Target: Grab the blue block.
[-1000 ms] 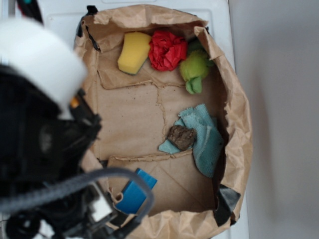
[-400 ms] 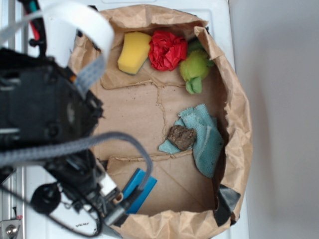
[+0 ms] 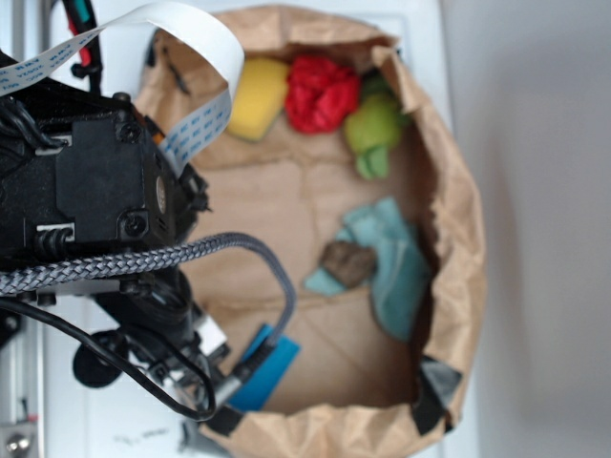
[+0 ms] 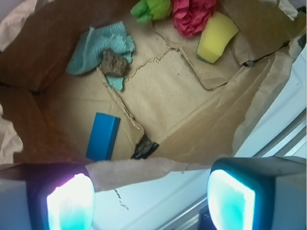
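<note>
Tool [image 4: 151,199] spread wide — poised outside the bag rim [image 4: 144,167], above blue block [image 4: 103,136].

Crinkled matt brown paper bag [image 4: 201,120] holds a smooth blue block [image 4: 103,136], a woven teal cloth [image 4: 103,45] and a porous yellow sponge [image 4: 217,37].

You're looking down on a white tabletop [image 3: 425,19], smooth and plain, with a pale grey surface [image 3: 544,229] running down its right side (wall or floor, you can't tell which). In the wrist view the same white top [image 4: 158,199] shows under bright, even light, and a grey metal rail [image 4: 283,139] runs diagonally along its edge.
</note>
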Tool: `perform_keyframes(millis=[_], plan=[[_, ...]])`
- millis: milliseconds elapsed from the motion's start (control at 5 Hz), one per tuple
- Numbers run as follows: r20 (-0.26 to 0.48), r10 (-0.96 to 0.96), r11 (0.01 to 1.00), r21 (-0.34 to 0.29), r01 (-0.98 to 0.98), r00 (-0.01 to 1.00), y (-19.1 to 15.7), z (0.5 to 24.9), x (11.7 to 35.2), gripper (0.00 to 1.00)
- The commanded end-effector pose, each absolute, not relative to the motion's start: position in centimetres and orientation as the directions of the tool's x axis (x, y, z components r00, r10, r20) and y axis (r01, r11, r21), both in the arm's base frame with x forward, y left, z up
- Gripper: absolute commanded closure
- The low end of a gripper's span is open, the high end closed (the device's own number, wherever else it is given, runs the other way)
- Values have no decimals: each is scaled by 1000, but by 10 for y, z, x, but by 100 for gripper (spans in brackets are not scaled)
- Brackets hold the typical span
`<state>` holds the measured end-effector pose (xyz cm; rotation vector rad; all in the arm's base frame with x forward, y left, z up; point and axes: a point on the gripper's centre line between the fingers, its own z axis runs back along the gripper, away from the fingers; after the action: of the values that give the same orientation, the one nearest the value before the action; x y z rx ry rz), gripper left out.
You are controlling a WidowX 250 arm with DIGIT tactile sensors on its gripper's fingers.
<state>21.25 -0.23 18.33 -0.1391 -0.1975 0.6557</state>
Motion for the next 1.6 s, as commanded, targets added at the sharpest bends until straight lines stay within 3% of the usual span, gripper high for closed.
perform_keyframes(millis=[0, 200, 1200, 1400], plan=[[227, 600, 798, -233, -555, 767, 5, 213, 220, 0], [215, 623, 781, -235, -579, 752, 4, 204, 220, 0], [215, 623, 781, -235, -579, 752, 4, 204, 220, 0], [218, 664, 748, -207, -631, 716, 1, 184, 254, 0]])
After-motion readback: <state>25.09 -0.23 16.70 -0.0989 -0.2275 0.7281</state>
